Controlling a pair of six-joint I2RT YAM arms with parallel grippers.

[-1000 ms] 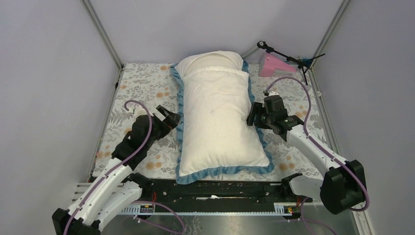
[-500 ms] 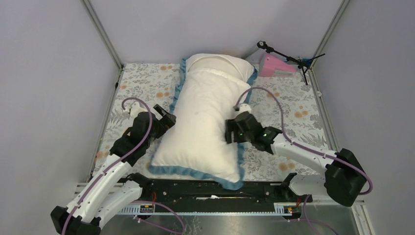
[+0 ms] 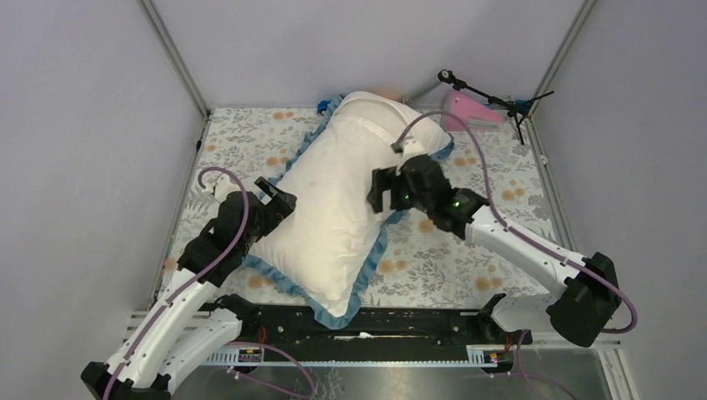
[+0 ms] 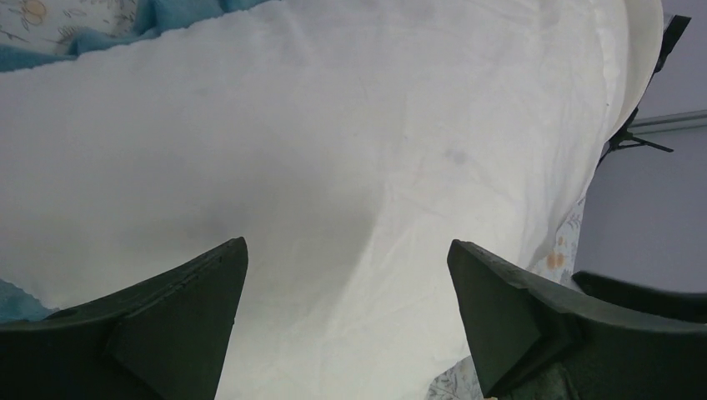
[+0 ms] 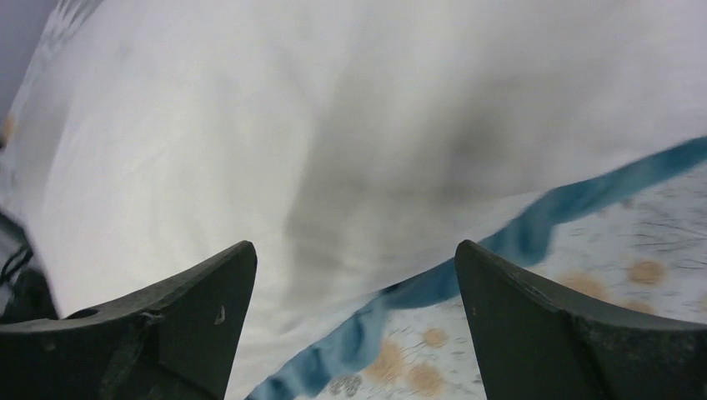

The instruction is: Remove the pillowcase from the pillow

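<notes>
The pillowcase (image 3: pixel 333 221) lies diagonally on the table, plain white face up, with blue edging round it. The cream pillow (image 3: pixel 402 115) pokes out of its far end. My left gripper (image 3: pixel 279 200) is open at the case's left edge; in the left wrist view its jaws (image 4: pixel 346 250) stand wide over white fabric (image 4: pixel 350 125). My right gripper (image 3: pixel 380 190) is open over the case's right edge; in the right wrist view it (image 5: pixel 354 250) straddles the white fabric (image 5: pixel 292 100) and the blue edging (image 5: pixel 521 233). Neither gripper holds anything.
The grey-and-orange floral table cloth (image 3: pixel 242 142) covers the table. A pink object (image 3: pixel 467 112) and a black stand (image 3: pixel 488 96) sit at the far right corner. Metal frame posts and walls close in the left, right and back.
The pillow has turned clockwise from lengthwise to diagonal, its near end swinging left. My right gripper moved left onto it, then farther away. My left gripper has barely moved.
</notes>
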